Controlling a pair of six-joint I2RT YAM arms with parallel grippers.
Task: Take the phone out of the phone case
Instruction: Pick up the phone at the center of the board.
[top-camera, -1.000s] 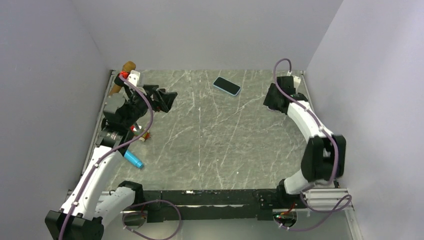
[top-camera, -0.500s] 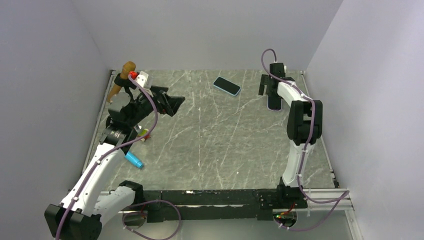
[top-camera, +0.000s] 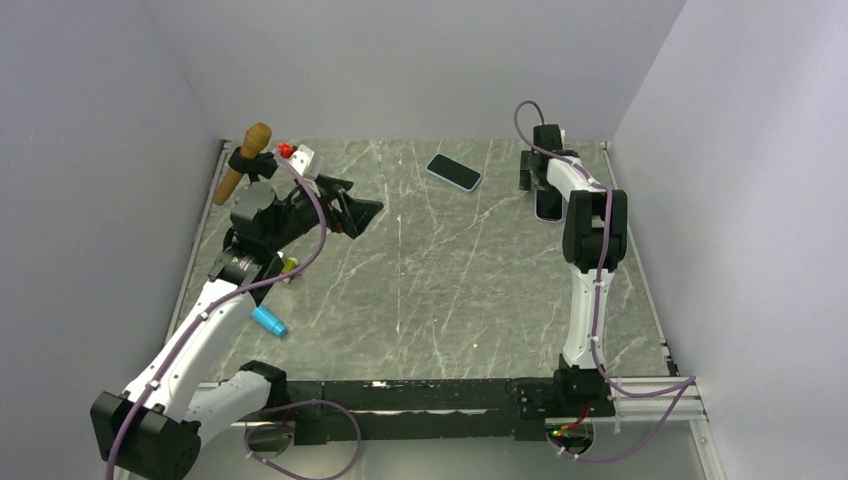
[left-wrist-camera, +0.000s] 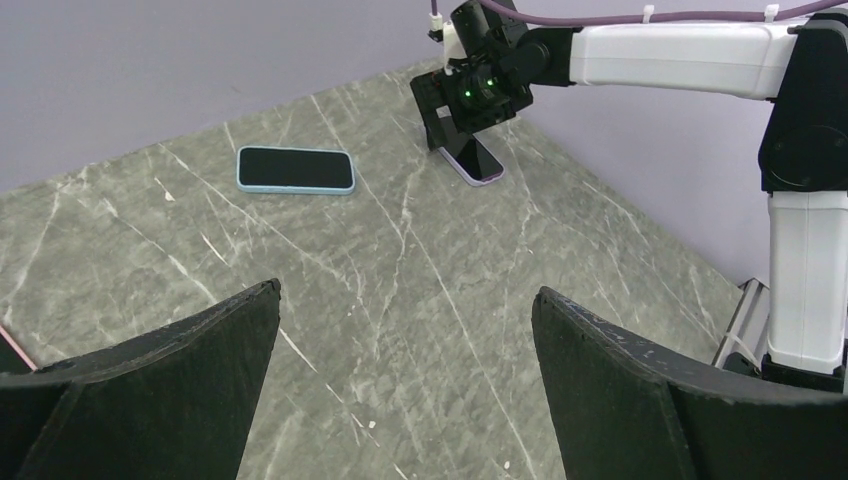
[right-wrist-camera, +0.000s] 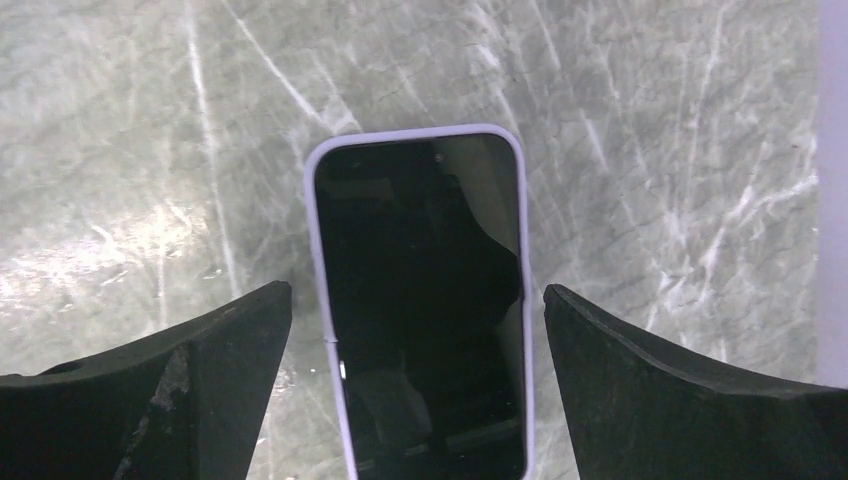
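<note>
Smooth counter looked like grey veined stone, slight sheen. The phone had a glossy black reflective screen; phone case was smooth matt lilac plastic. Right fingers matt black, grainy. Brown tool looked wooden.

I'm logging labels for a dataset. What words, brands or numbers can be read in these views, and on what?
No text can be read in any view.
The lilac-cased phone and the blue-cased phone both show dark, blank screens.
The table bears no print.
</note>
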